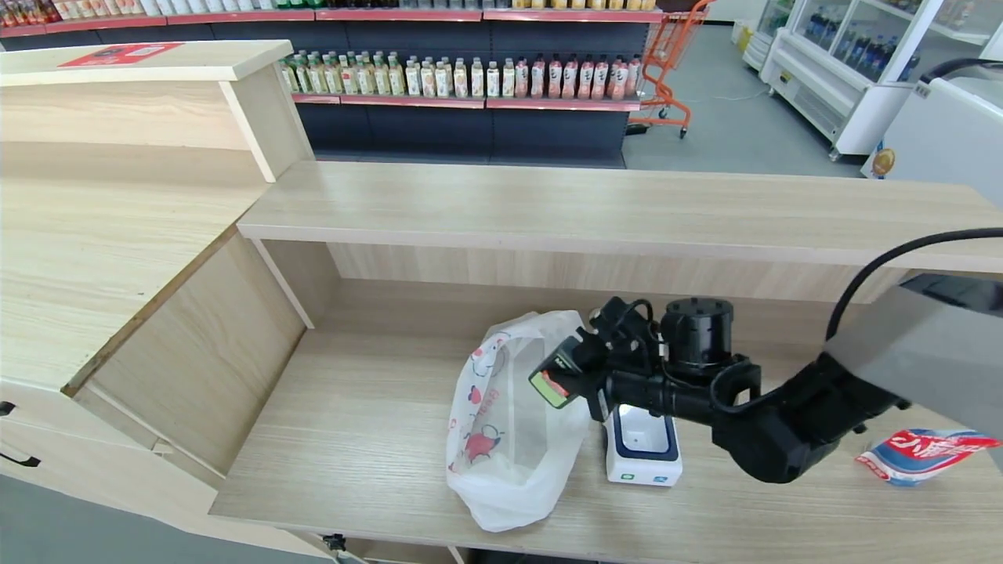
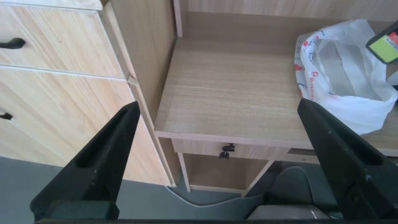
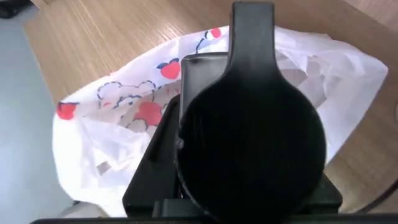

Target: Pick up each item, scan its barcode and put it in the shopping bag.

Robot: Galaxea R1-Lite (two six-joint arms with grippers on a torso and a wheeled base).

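Risk sits mostly at the bag mouth. My right claw (image 1: pixel 581 366) is closed on a dark item (image 1: pixel 552 385) with a green and red label, held in the air above the opening of the shopping bag (image 1: pixel 505 423). The bag lies slumped around the middle of the worktop (image 1: pixel 353 439), toward its near edge. The scanner (image 1: pixel 642 450) stands just beside the bag, on the side toward the worktop's right end, partly under my arm. A red, white and blue packet (image 1: pixel 923 453) lies well apart by the right end, not yet bagged.

I judge this to be the drop step. The bag is thin film with no frame, so its mouth may be half folded. If I release off-centre, the item could catch the rim, slide off onto the worktop or knock the scanner. Going lower has its own danger: the claw could snag the film and drag the bag toward the near edge. In the right wrist view black hardware hides much of the opening, so I cannot confirm alignment there.

My left claw (image 2: pixel 217 115) is wide open, holding nothing, out past the worktop's near left corner, well apart from the bag.
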